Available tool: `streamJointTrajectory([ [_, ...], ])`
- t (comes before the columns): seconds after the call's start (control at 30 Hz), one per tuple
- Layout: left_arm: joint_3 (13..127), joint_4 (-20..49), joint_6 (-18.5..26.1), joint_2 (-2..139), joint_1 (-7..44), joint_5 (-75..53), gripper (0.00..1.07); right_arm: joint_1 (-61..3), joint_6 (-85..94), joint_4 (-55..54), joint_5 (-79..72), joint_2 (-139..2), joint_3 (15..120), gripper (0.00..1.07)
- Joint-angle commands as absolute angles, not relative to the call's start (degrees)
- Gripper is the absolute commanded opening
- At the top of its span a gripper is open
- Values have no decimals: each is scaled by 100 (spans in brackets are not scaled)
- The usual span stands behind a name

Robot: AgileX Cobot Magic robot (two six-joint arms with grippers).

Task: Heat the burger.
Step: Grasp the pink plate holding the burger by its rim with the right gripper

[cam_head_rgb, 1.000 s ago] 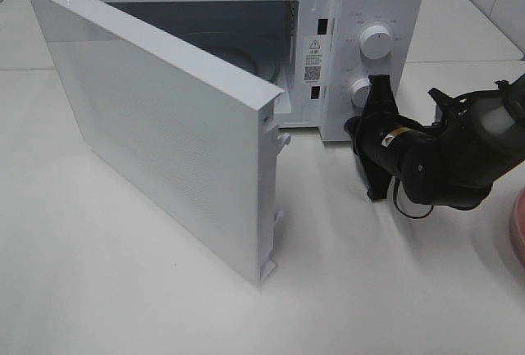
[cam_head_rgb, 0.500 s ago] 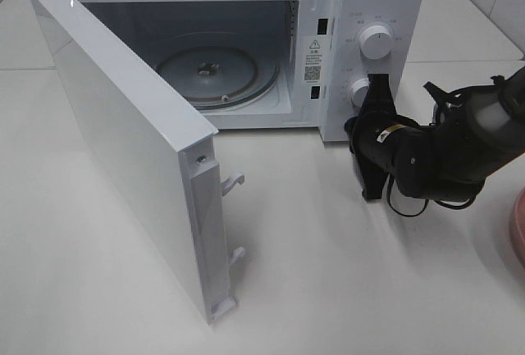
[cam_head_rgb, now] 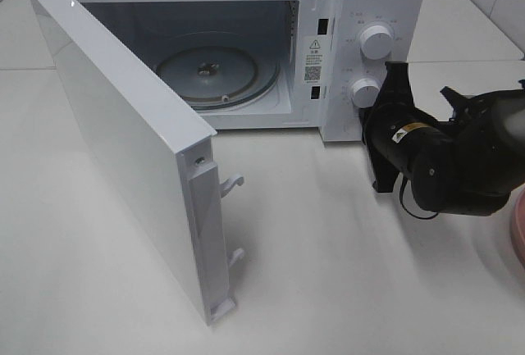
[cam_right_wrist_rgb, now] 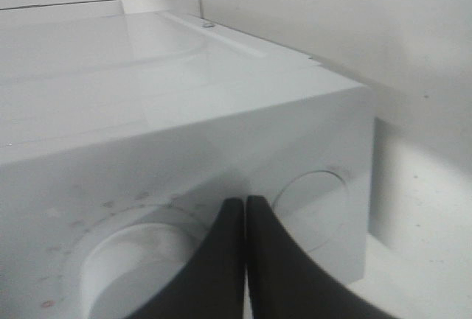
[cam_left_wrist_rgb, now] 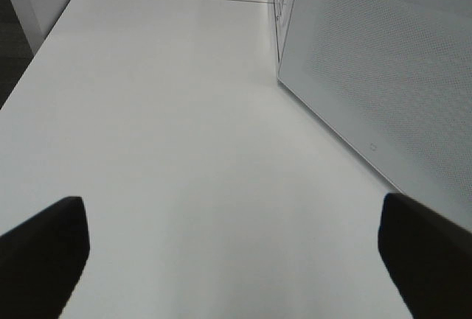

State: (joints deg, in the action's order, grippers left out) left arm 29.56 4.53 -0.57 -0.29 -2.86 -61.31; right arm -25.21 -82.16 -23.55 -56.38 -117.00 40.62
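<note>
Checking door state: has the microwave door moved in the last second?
Yes. The microwave door swung wider open, away from the control panel, exposing the turntable.

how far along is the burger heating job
Done: the microwave door stands wide open, showing a bare turntable. In hand: the right gripper, shut, sits by the lower knob, holding nothing; the left gripper is open over bare table. Left: the burger is not in view, so loading it, shutting the door and turning the knob all remain.
</note>
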Motion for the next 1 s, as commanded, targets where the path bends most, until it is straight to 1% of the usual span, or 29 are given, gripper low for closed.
streamJointTrajectory([
  [0.03,2956,470,-57,-115,-258,-6131,101,-2487,-8205,-2252,-5764,-11574,4011,0],
  [0.3,2956,470,-57,-115,-258,-6131,101,-2487,-8113,-2212,-5701,-11029,3438,0],
  [0.47,2956,470,-57,-115,-258,-6131,101,-2487,-7781,-2212,-5260,-10479,3180,0],
  [0.53,2956,470,-57,-115,-258,-6131,101,-2487,-7225,-2212,-4756,-10010,3111,0],
  [0.63,2956,470,-57,-115,-258,-6131,101,-2487,-7065,-2217,-4647,-9878,3111,0],
  [0.7,2956,470,-57,-115,-258,-6131,101,-2464,-6251,-2280,-4120,-9437,3117,0],
  [0.83,2956,470,-57,-115,-258,-6131,101,-2464,-5626,-2280,-3793,-9150,3123,0],
  [0.9,2956,470,-57,-115,-258,-6131,101,-2464,-4939,-2280,-3449,-8909,3123,0],
  [1.0,2956,470,-57,-115,-258,-6131,101,-2464,-4704,-2280,-3346,-8824,3123,0],
])
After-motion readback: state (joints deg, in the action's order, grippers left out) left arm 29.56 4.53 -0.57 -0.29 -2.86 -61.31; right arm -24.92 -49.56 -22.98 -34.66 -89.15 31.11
